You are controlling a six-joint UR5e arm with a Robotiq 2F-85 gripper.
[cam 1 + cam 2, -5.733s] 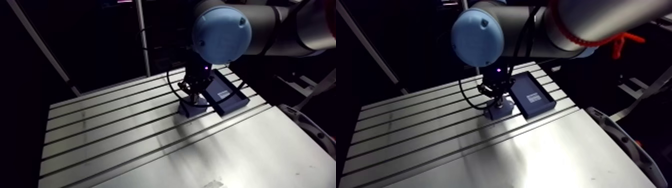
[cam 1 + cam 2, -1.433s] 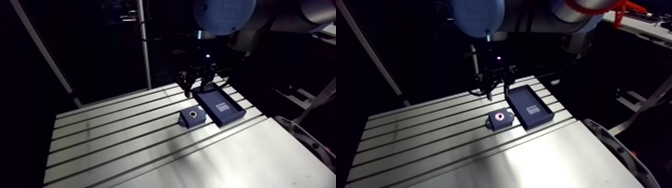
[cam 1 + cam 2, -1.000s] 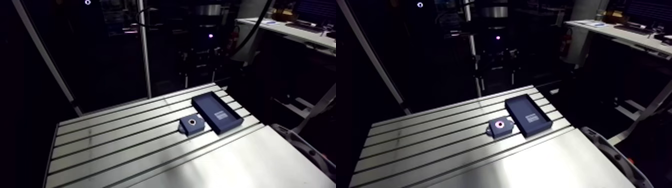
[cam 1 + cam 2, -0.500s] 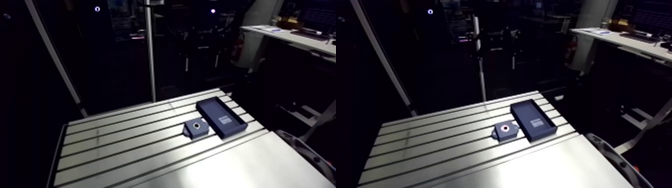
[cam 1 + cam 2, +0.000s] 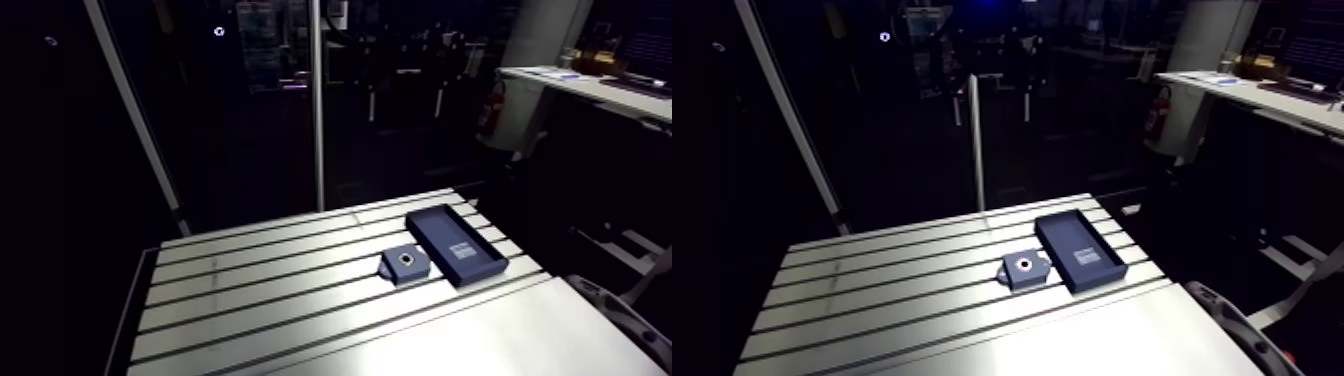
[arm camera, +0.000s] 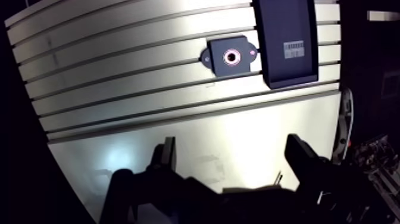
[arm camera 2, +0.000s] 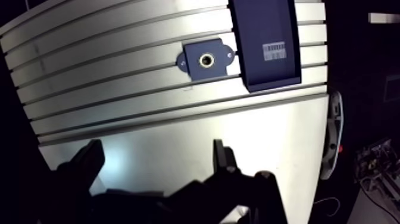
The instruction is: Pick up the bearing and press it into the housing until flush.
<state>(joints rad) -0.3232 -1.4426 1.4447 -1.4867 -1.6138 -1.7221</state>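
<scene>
The gripper [image 6: 232,146] has lifted clear, jaws apart; the dark square housing [image 6: 217,64], bearing [image 6: 231,56] perhaps seated, lies just beside a dark-blue rectangular tray [image 6: 286,24] near the table's [image 6: 119,89] edge.

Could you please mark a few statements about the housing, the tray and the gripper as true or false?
1. The housing lies on the table beside the dark tray. True.
2. The gripper is shut on the housing. False: its fingers are open with nothing between them.
3. The tray is stacked on top of the housing. False: both rest side by side on the table.
4. The gripper is raised clear of the housing. True.
</scene>
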